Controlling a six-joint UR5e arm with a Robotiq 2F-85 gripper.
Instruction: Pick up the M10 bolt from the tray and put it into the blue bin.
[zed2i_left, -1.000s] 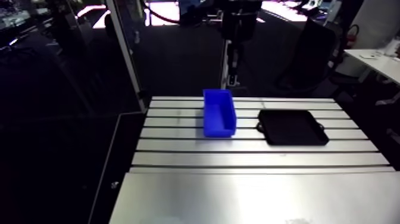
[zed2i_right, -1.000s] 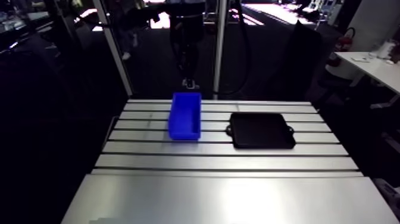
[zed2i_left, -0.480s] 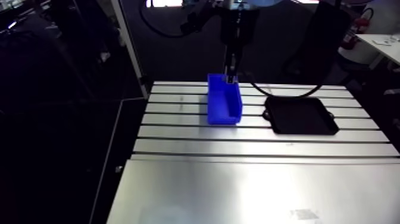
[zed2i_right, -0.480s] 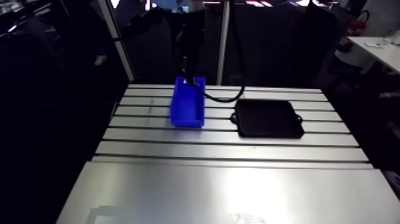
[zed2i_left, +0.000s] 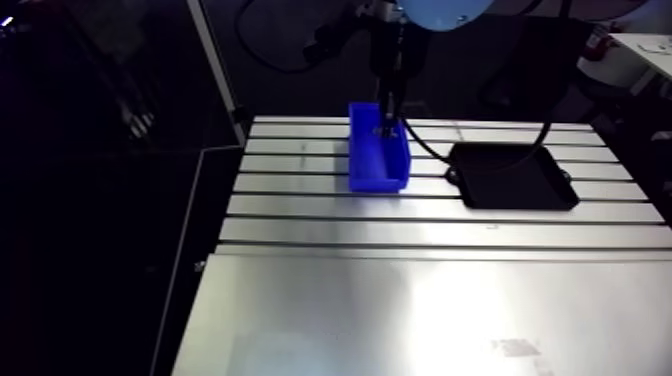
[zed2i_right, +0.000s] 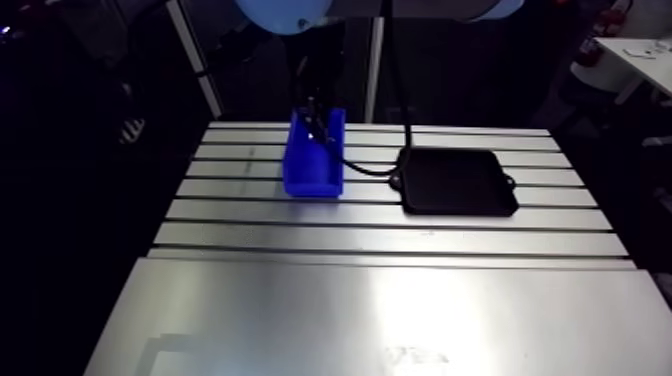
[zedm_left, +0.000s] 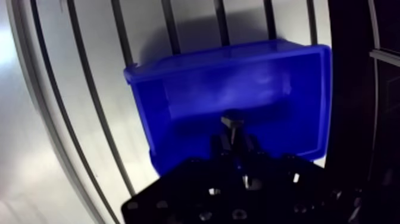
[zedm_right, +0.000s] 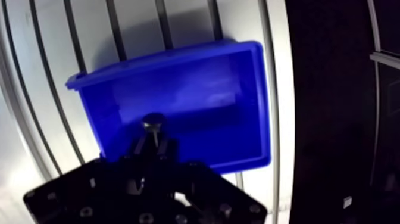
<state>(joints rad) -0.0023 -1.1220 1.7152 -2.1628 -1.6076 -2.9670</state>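
Observation:
The blue bin (zed2i_left: 377, 160) stands on the slotted table beside the black tray (zed2i_left: 512, 177). In the wrist view my gripper (zedm_left: 236, 138) hangs right over the bin's open inside (zedm_right: 196, 101), shut on the M10 bolt (zedm_right: 152, 125), whose dark round head sticks out ahead of the fingertips. In the arm view the gripper (zed2i_right: 318, 125) reaches down to the bin's rim at its far end. The tray looks bare.
The slotted aluminium table (zed2i_left: 420, 290) stretches wide toward the near side. A vertical post (zed2i_right: 374, 60) rises behind the bin. The table's left edge (zed2i_left: 205, 250) drops into a dark gap.
The gripper has come down from above and behind the bin to its rim, with the bolt in it. The arm camera moved too, shifting the whole scene.

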